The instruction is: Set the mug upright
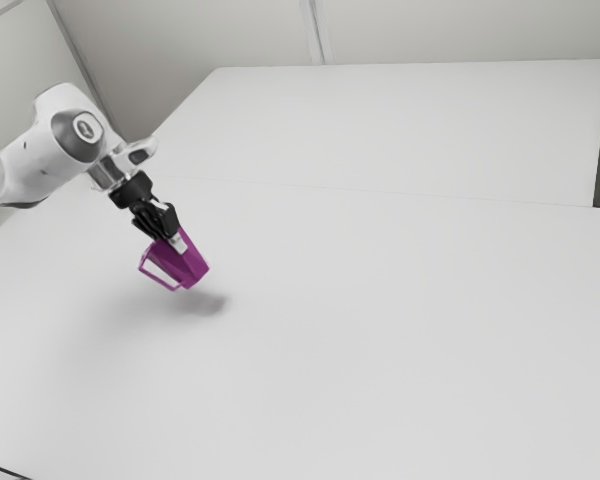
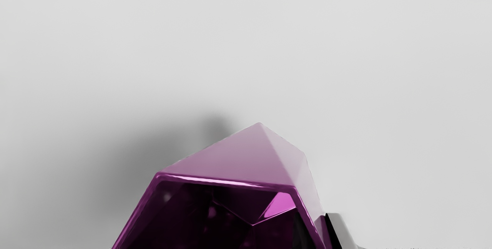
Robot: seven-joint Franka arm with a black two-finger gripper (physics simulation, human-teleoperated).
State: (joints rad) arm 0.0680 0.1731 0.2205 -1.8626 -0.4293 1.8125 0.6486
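Gripper (image 1: 170, 234) clamped on purple mug (image 1: 191, 267), tilted, above table (image 1: 380, 350). Round emblem (image 1: 86, 128) on arm (image 1: 42, 163) too small to read.

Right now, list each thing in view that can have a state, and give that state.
Gripper: shut on the mug near its rim.
Mug: tilted, raised off the table, mouth toward the gripper, not yet upright.
Arm: extended over the table.

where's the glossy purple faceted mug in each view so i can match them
Exterior view: the mug, left of centre, tilted, in the black two-finger gripper.
Wrist view: beside a finger, open rim toward the camera.
Shared landmark: the mug's soft grey shadow on the white table.
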